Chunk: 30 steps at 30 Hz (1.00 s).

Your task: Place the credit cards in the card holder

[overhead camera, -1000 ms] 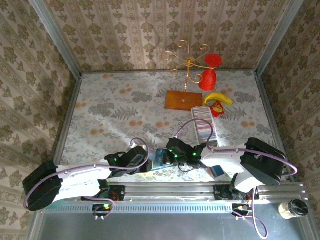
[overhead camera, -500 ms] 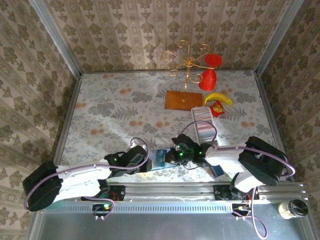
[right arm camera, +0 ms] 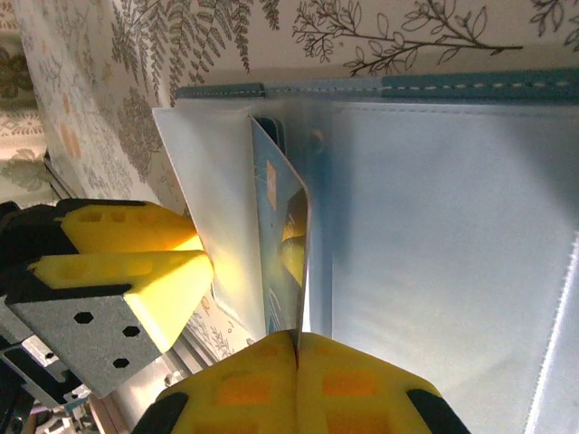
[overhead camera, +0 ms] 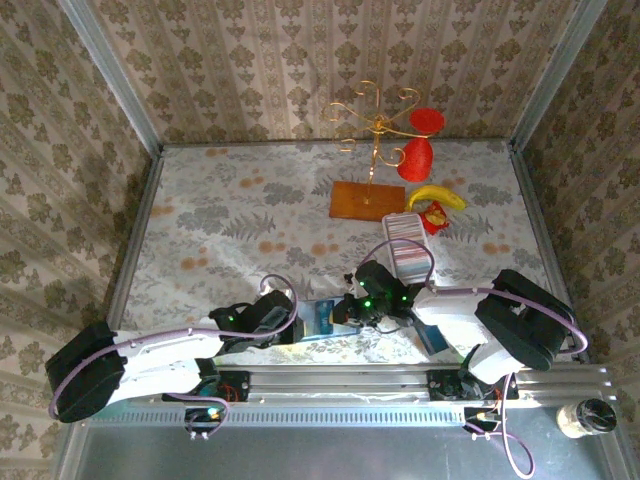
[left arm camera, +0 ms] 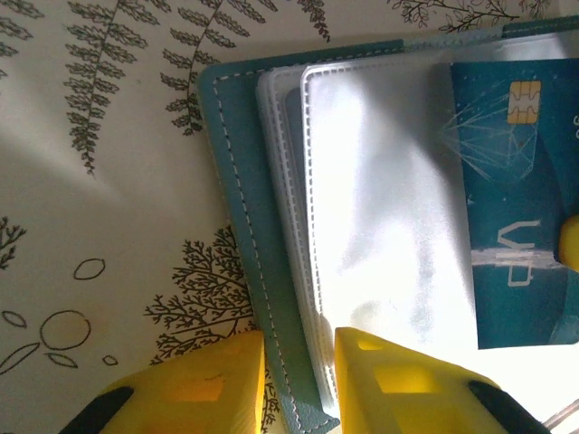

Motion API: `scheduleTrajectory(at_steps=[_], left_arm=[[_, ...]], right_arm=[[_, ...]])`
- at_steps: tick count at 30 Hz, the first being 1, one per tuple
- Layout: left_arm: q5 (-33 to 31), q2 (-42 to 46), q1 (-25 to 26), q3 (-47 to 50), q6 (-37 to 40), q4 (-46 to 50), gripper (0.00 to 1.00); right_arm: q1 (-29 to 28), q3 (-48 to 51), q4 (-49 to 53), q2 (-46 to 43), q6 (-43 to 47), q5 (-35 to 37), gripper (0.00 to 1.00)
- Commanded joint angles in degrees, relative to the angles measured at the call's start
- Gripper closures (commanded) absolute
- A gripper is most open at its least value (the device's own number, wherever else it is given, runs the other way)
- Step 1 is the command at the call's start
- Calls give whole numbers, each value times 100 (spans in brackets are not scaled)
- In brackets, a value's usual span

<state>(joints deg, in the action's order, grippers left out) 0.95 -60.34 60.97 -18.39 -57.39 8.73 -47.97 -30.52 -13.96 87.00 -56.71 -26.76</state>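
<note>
The teal-blue card holder [left arm camera: 237,208] lies open near the table's front edge [overhead camera: 318,318], its clear sleeves [left arm camera: 380,199] facing up. My left gripper [left arm camera: 298,384] is part open at the holder's near edge, and its yellow fingers [right arm camera: 136,258] show in the right wrist view. My right gripper [right arm camera: 297,348] is shut on a teal-blue credit card [right arm camera: 282,235] with a gold chip [left arm camera: 525,98]. The card stands on edge, its far end in a sleeve of the holder [right arm camera: 434,226]. Another blue card [overhead camera: 433,341] lies flat by the right arm.
A long whitish tray [overhead camera: 407,255] holding pale cards lies behind the right arm. Farther back are an orange-brown board [overhead camera: 367,199], a gold wire stand [overhead camera: 377,125] with red pieces, and a banana [overhead camera: 436,195]. Patterned walls close in the table.
The right wrist has shifted a little to the right with the card in its grip. The left arm has held still on the holder.
</note>
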Motion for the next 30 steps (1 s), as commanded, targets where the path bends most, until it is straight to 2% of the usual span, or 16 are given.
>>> scheduleTrajectory(at_steps=[1,14,16,18,19,30], left_arm=[[37,-126,-67,-13,70,146,74],[87,-220,-55,-68,59,124,74],[89,-207,-52,-68,52,120,74],[95,-185,-55,-77,52,137,74],[97,-189,-54,-77,52,135,74],[91,-119,-31,-24,32,120,74]], right_arm=[[2,-70,422,60,213,-333,100],[-3,-301,353,372,231,-431,100],[-14,-385,416,427,239,-361,92],[-20,-471,548,458,261,-293,77],[-32,-508,632,458,273,-243,75],[-375,-1189,1221,680,320,154,78]])
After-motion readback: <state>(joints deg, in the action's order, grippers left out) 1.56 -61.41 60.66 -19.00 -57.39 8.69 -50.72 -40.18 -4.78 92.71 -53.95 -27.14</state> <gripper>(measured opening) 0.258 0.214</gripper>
